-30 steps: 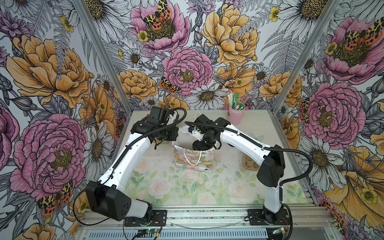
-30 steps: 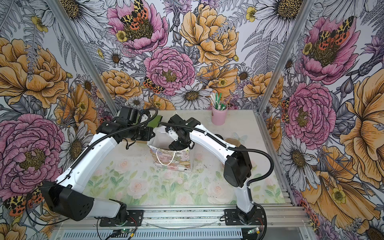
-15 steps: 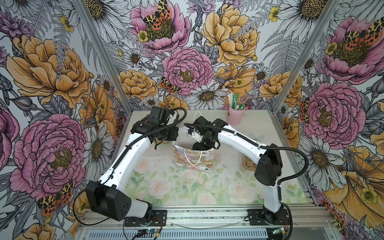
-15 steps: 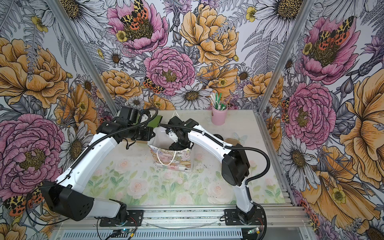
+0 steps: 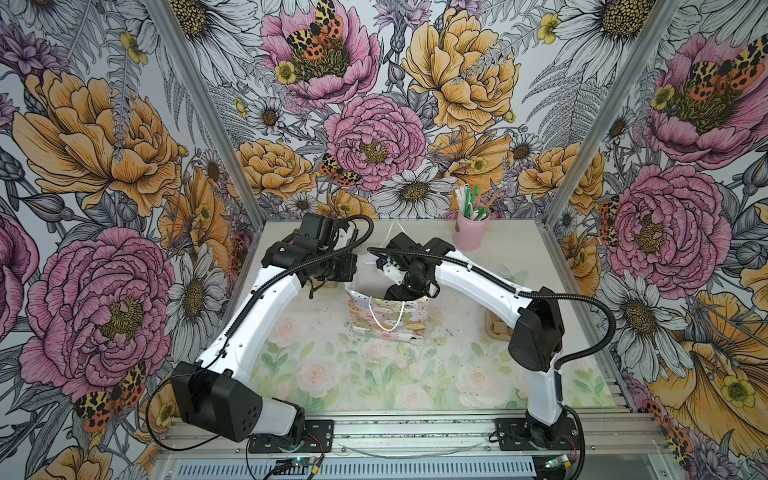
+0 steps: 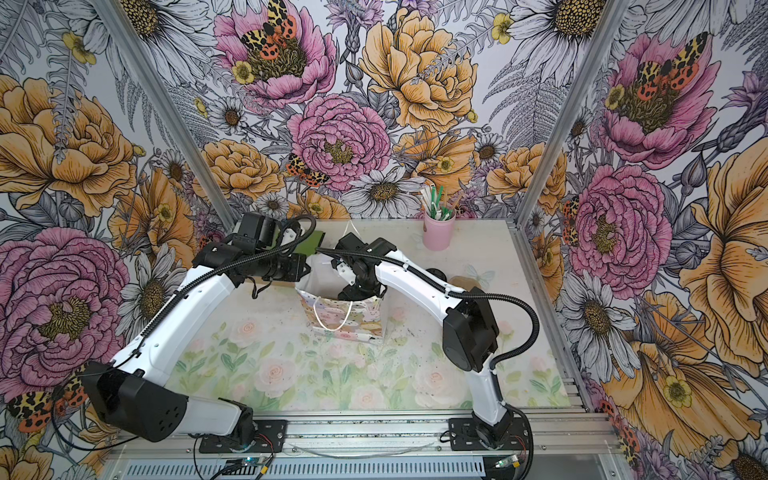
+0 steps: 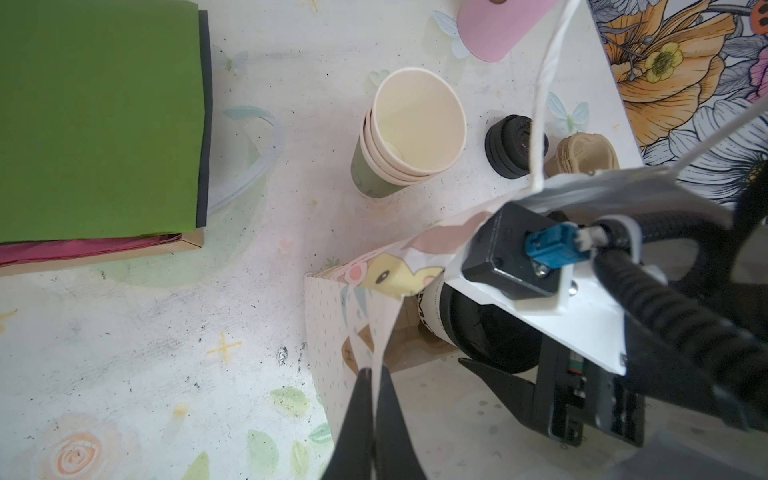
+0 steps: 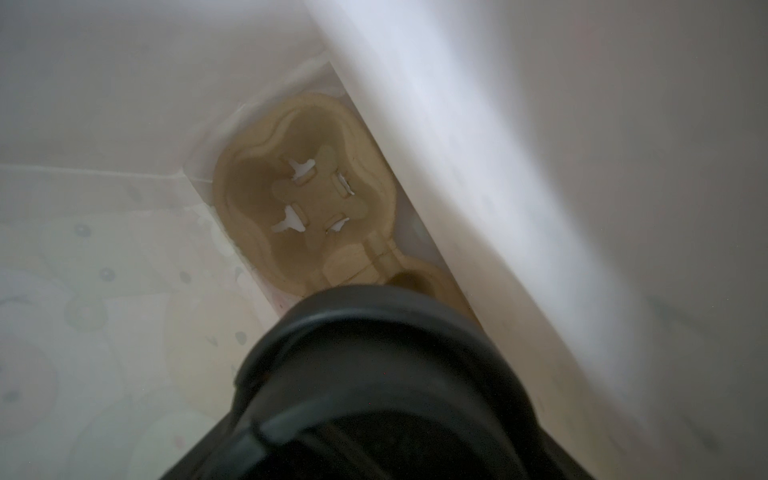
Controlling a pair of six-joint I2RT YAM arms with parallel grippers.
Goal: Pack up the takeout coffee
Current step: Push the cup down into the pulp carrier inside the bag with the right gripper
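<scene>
Robot-lab recording booth dressed as a café counter, floral wallpaper panels (image 5: pixel 374 137) on bare aluminium posts (image 5: pixel 204 109), two white arms (image 5: pixel 257 316) bolted to an aluminium rail (image 5: pixel 415 428) along the tabletop's (image 5: pixel 374 386) near edge, pink cup of straws (image 5: pixel 471 232) at its far edge, stacked paper cups (image 7: pixel 411 133), loose black lids (image 7: pixel 513 145), gift bag (image 5: pixel 388 320) mid-table.

Outsized pink peonies, orange blooms, white daisies and spotted moths cover the back wall (image 5: pixel 374 124) and both side walls (image 5: pixel 83 166) of a small booth, seen in both top views. Slanting aluminium posts (image 5: pixel 208 104) mark the rear corners. The pale tabletop (image 5: pixel 374 382) carries a faded print of roses and green leaves, flecked with dark specks. A ribbed metal rail (image 5: pixel 415 428) runs along its front edge. The light is even and soft.
</scene>
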